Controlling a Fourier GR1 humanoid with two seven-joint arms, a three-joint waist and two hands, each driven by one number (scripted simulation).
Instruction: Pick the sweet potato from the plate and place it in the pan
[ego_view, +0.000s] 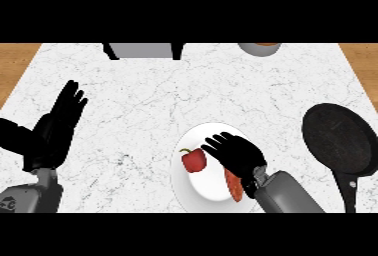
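Fingers of our right robot hand (236, 152) hang spread and relaxed over the white plate (193, 137), closed on nothing. We see the sweet potato (234, 186) just on the near side of that hand, partly hidden beneath the wrist: an orange sliver on the plate's near right part, its long axis running near to far. So we judge the hand must draw back toward us and lower before curling round it. A red pepper (195, 160) lies on the same plate, just left of the fingers. Right of the plate, apart from it, sits the black pan (338, 140), with nothing in it, handle pointing near. Our left robot hand (60, 117) rests open, fingers up, at the tabletop's (148, 100) left edge, well apart from the plate; the right one is clearly nearer.
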